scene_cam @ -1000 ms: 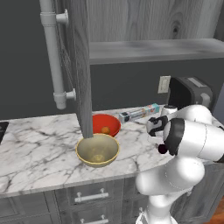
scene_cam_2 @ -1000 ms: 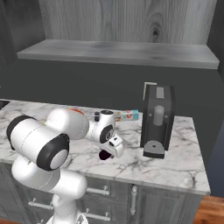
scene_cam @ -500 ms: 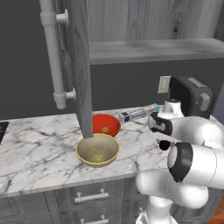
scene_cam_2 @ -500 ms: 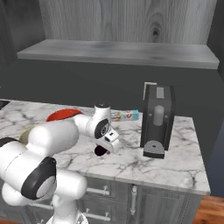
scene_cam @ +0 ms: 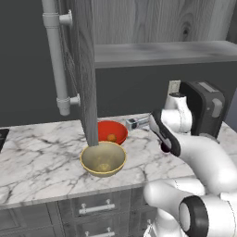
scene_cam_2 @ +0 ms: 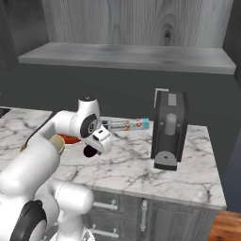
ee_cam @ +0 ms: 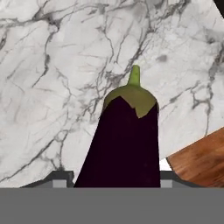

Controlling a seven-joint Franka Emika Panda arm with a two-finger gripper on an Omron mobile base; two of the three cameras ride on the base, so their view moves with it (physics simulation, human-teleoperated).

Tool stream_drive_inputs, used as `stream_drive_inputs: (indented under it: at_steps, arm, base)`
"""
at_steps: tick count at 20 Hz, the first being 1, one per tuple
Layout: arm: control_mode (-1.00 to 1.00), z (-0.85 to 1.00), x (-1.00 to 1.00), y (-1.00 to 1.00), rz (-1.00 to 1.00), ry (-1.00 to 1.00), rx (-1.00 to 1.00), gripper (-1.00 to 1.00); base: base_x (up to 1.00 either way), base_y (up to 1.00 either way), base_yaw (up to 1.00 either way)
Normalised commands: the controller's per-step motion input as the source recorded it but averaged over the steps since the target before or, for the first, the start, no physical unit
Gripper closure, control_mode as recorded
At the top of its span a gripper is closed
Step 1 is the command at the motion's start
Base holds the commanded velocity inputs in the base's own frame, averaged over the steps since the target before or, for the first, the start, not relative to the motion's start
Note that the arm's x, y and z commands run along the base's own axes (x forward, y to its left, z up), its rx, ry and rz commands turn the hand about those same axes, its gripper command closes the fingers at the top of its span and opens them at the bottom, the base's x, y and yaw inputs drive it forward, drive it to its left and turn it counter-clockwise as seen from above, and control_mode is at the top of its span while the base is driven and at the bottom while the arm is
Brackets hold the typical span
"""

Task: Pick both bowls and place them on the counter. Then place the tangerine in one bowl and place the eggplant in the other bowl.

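We see our claw [ee_cam: 117,181] clenched on the eggplant [ee_cam: 124,142], its green stem pointing away over the counter [ee_cam: 52,78] beneath.

The setting is a rendered kitchen. A white marble counter [scene_cam: 41,162] with grey veins runs over grey drawers [scene_cam: 95,209] with silver handles. A grey wood-grain shelf [scene_cam_2: 127,56] hangs on the dark wall above. A black coffee machine [scene_cam_2: 169,129] stands on the counter, beside a wall socket [scene_cam: 173,86].
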Motion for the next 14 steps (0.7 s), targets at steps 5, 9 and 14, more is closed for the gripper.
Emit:
stream_drive_inputs:
  at_steps: [5,9,14]
  arm:
    - [-1.00,0.48,-0.08,0.75,0.04,0.03,0.00,1.00]
    - [-1.00,0.16,-0.07,0.87,0.06,0.08,-0.02,1.00]
    - [-1.00,0.06,0.00,0.97,0.08,0.11,-0.03,1.00]
  base:
    - [0.00,0.00,0.00]
    - [0.00,0.00,0.00]
    - [0.00,0.00,0.00]
